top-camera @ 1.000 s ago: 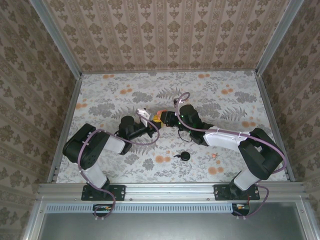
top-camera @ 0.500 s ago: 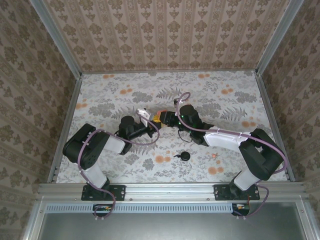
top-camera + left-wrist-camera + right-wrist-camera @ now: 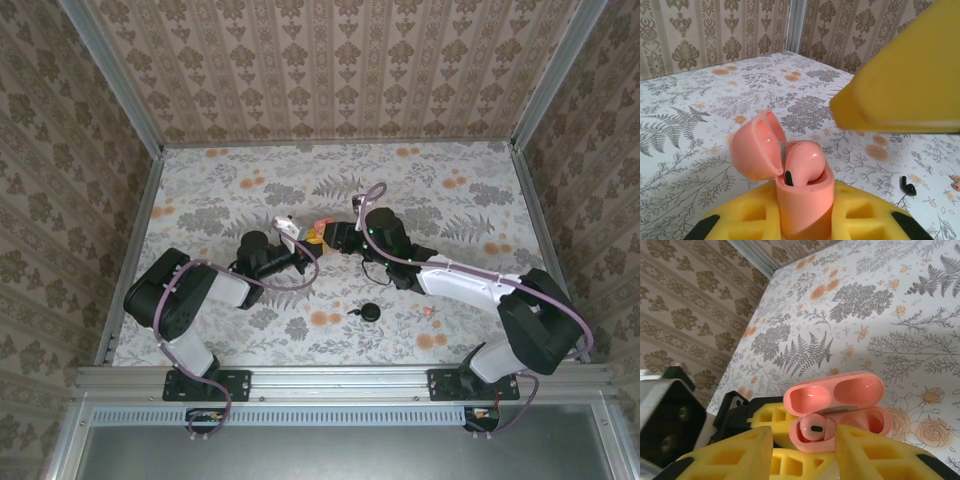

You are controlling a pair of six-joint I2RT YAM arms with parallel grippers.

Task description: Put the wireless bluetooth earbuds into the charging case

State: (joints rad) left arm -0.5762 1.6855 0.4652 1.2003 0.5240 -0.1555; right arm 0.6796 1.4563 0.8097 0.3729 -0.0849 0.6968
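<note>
Starting on my left: the left gripper [image 3: 297,244] is clamped tight on the bottom half of the pink case [image 3: 802,200], and its yellow fingers [image 3: 735,222] hold it upright, up off the table [image 3: 220,200]. The lid [image 3: 756,145] is swung open and leans back. From the left wrist camera I can see one pink earbud [image 3: 804,162] sitting in its slot, dark tip showing.

Moving to the middle, the right wrist camera looks down into the same case: the earbud fills the left slot, and the right slot [image 3: 865,421] is bare.

The right gripper [image 3: 333,236] sits just beside the case, facing the left one. Its fingers [image 3: 735,455] are parted, a modest gap, nothing pinched between them, and the case shows through that gap.

Further right and nearer to me, a round black thing [image 3: 371,311] lies on the table, well apart from both grippers. A black earbud [image 3: 908,186] lies loose on the cloth. Past that, a loose pink earbud [image 3: 432,312] rests on the table by itself.
</note>
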